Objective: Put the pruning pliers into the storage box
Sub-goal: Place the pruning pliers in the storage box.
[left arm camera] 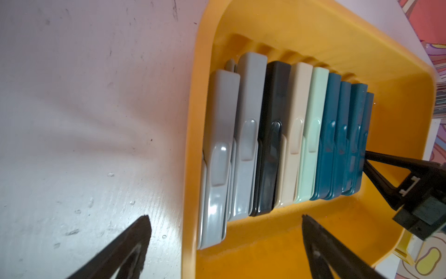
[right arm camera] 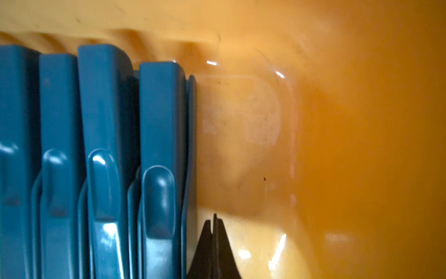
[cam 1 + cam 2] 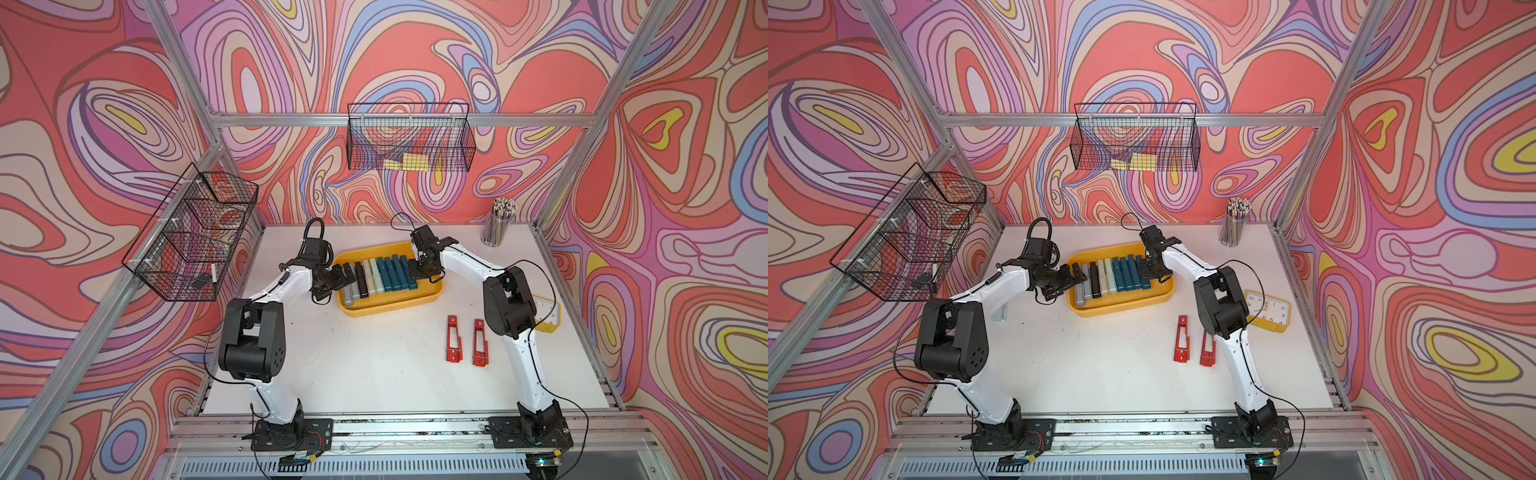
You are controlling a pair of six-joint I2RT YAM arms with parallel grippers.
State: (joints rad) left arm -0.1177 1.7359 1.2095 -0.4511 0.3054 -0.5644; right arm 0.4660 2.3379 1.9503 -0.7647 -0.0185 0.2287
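The yellow storage box [image 3: 390,309] [image 3: 1121,308] sits mid-table. In it stands a row of pruning pliers [image 3: 378,276] [image 1: 272,145]: grey, black, beige, mint and teal. Two red slotted pliers [image 3: 454,338] [image 3: 479,343] lie on the table in front of the box, to its right. My left gripper [image 3: 345,276] [image 1: 224,217] is open, its fingers straddling the box's left rim [image 1: 190,169] and the end grey plier. My right gripper [image 3: 413,270] [image 2: 214,217] is shut and empty, its tips low in the box beside the last teal plier [image 2: 161,145].
A yellow alarm clock [image 3: 1266,309] lies behind my right arm near the table's right edge. A cup of pencils [image 3: 496,226] stands at the back right. Black wire baskets hang on the left wall [image 3: 191,245] and the back wall [image 3: 409,141].
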